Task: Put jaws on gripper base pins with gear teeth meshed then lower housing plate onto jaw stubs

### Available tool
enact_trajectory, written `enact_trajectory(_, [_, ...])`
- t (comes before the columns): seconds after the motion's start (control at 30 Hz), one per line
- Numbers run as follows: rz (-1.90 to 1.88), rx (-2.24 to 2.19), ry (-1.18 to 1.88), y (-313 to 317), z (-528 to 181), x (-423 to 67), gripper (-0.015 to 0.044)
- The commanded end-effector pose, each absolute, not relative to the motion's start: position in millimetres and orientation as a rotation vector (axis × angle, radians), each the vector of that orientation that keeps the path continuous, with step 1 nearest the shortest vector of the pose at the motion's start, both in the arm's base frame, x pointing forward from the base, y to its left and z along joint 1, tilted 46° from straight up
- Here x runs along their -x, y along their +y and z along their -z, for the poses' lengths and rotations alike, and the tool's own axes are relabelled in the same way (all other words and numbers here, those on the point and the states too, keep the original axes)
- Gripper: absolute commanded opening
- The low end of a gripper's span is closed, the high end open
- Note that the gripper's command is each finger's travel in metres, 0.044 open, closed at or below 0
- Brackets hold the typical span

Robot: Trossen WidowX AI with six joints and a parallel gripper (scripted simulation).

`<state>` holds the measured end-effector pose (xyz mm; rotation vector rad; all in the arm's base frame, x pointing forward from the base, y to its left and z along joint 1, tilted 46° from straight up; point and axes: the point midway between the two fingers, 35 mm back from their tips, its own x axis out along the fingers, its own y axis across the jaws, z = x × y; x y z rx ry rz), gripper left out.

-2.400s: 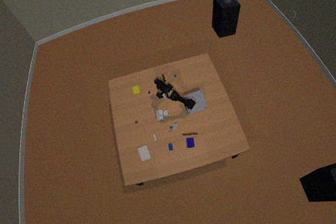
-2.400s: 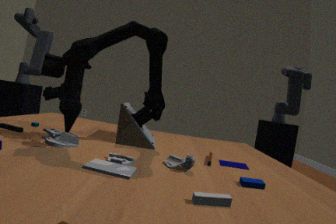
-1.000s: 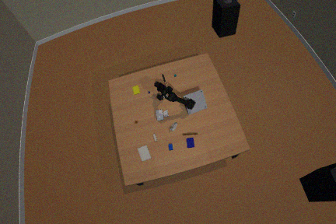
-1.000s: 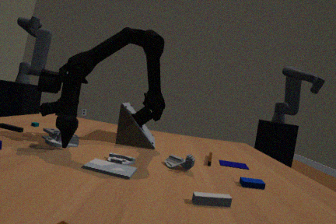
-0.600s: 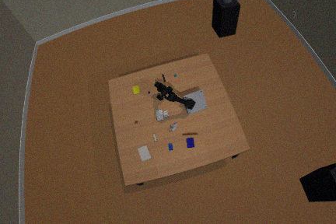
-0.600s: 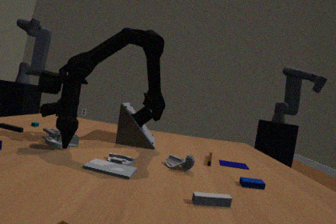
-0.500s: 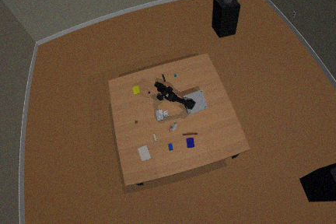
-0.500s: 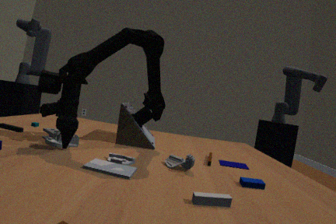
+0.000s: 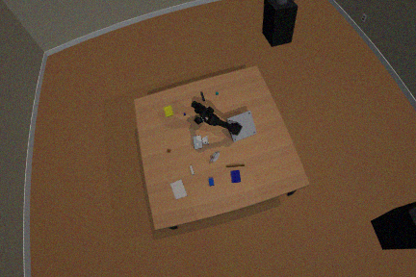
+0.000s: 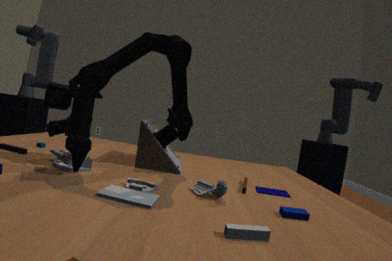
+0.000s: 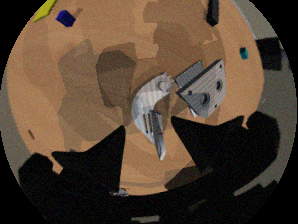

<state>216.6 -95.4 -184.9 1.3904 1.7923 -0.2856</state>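
Hovering with the gripper pointing down over the near toothed jaw, with black fingers spread part-way and gripping nothing. In the wrist view, finding the jaw's body just toward twelve o'clock from the midpoint of the fingertips, its slim end running down between them. Seeing its long axis running roughly from twelve to six, toothed end near one, outer curve bulging toward nine. Judging by that, closing along the three-to-nine line should be crossing the jaw's narrow width. Using the only arm within reach. Minding the grey holed piece at two o'clock, close enough to be nudged by the right-hand finger in that view. Probably preparing to grasp, with mating and covering still remaining.
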Motion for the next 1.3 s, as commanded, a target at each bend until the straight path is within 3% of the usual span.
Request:
enact_trajectory(0.0, [0.286, -1.391, 1.792, -95.4, 184.9, -216.7, 0.0230])
enact_trajectory(0.1, [0.286, -1.391, 1.792, -95.4, 184.9, -216.7, 0.0151])
enact_trajectory(0.2, [0.286, -1.391, 1.792, -95.4, 184.9, -216.7, 0.0134])
enact_trajectory(1.27, [0.289, -1.393, 1.789, -134.7, 147.1, -220.9, 0.0134])
